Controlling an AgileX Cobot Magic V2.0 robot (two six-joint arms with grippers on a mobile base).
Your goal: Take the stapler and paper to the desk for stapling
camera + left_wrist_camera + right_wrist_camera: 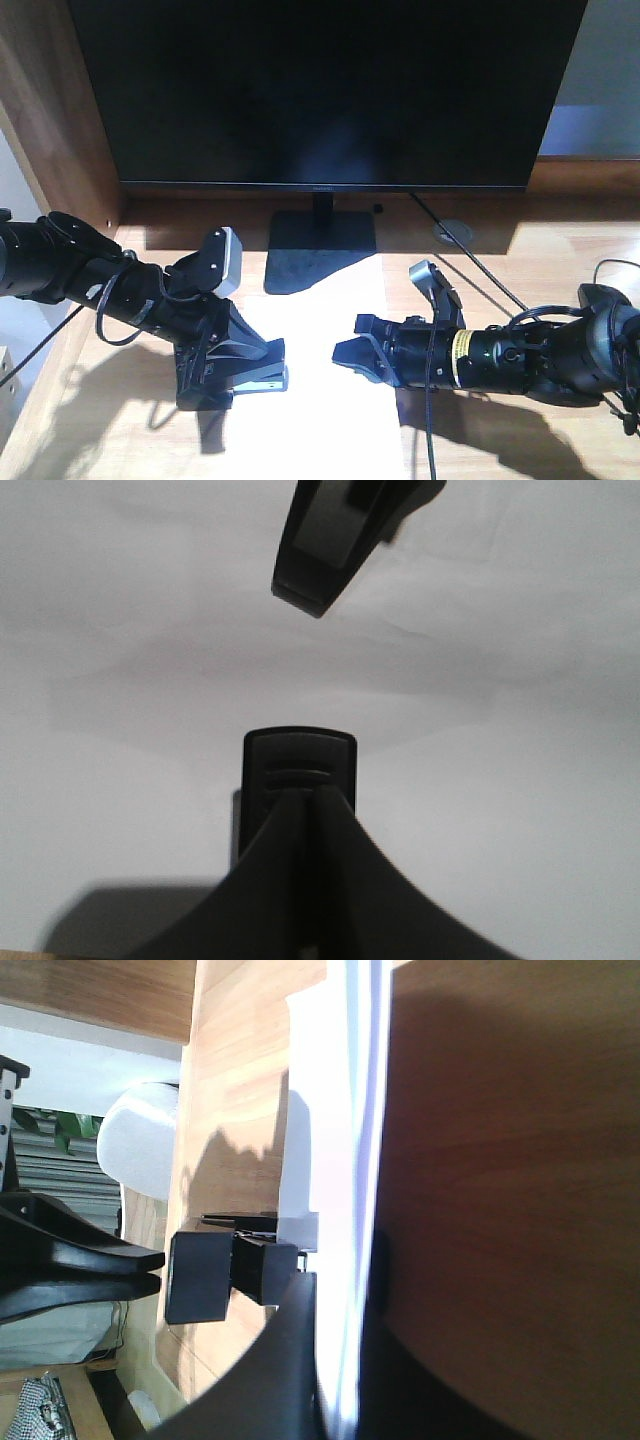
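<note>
Look at the desk (560, 250). The white paper (320, 400) lies flat on it, in front of the monitor (320, 90) and its stand (320, 245). The bright sun makes the sheet glow.

Your left gripper (262, 368) sits low on the left side of the paper. The stapler (258, 378) is right there under it, on the sheet's left part. In the left wrist view, the two fingers are pressed together over the back of the stapler (300, 770), with its black end poking out onto the white paper (500, 780). So it looks like the fingers are closed and pushing down on the stapler, as you would to staple. I cannot tell if they grip its sides or only press on top.

Your right gripper (362, 348) reaches in from the right, and its tip is over the right edge of the paper. In the right wrist view, the sheet (335, 1160) runs edge-on between its two fingers, both dark, with the brown desk on the right. It looks clamped on the paper, likely to keep the sheet from sliding while the stapler is pressed.

A cable (470, 265) runs from the monitor past the round hole (452, 232) in the desk.

There is a small mark at the middle of the monitor's bottom edge and a yellow sticker (461, 350) on the right arm. Both are too small to read.
</note>
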